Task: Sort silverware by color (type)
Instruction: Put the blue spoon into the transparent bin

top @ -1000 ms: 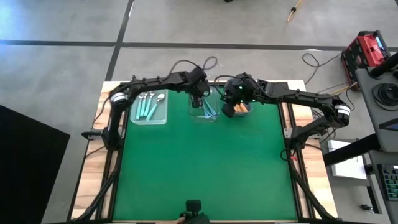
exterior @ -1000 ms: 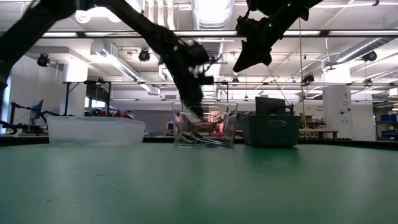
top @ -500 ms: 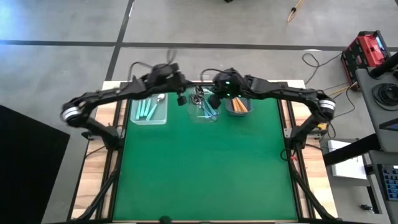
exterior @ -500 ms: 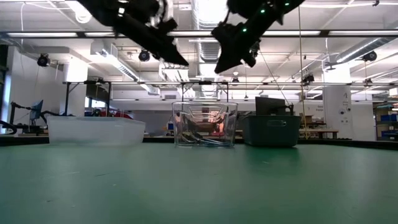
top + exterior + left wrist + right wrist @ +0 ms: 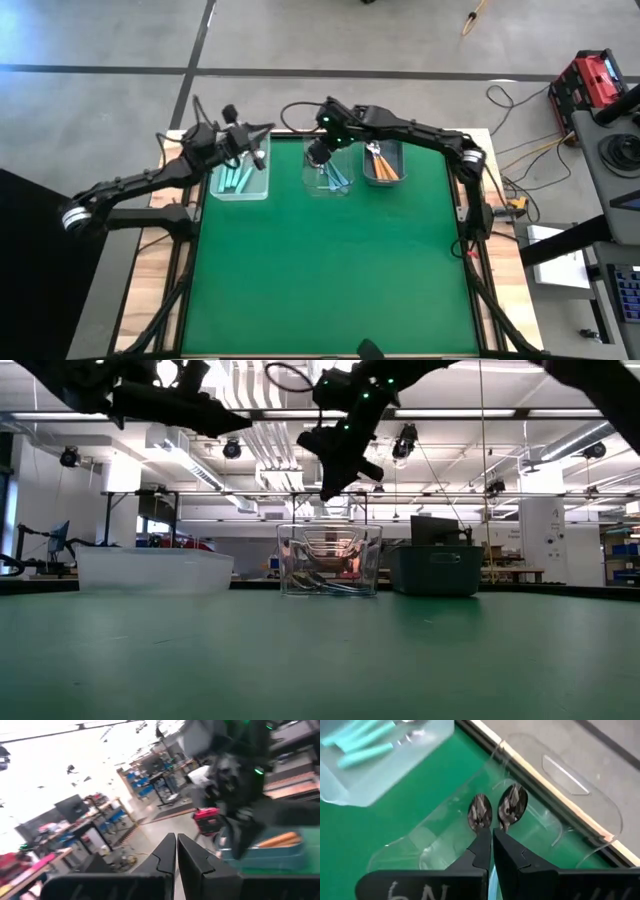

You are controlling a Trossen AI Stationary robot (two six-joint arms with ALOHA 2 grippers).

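Mint-teal spoons (image 5: 237, 175) (image 5: 362, 747) lie in the clear left bin (image 5: 215, 188). Blue-teal spoons (image 5: 335, 178) lie in the clear middle bin (image 5: 310, 186); two of their metal bowls (image 5: 480, 812) show in the right wrist view. Orange spoons (image 5: 383, 170) (image 5: 280, 840) lie in the grey right bin (image 5: 400, 158). My left gripper (image 5: 252, 138) (image 5: 176, 851) hangs high over the left bin's far end, shut, with nothing visible between its fingers. My right gripper (image 5: 318, 155) (image 5: 491, 842) is above the middle bin, shut, pointing down at the spoon bowls. It is clear of the bin's rim (image 5: 330, 526).
The three bins stand in a row along the far edge of the green mat (image 5: 330, 270). The mat's near part lies open in front of them. Wooden table strips (image 5: 150, 260) flank the mat. Cables (image 5: 300, 105) loop behind the bins.
My left gripper has risen out of the middle bin, swung toward the table's left and tipped up to near level over the left bin. My right gripper has moved from above the right bin toward the left, to above the middle bin.
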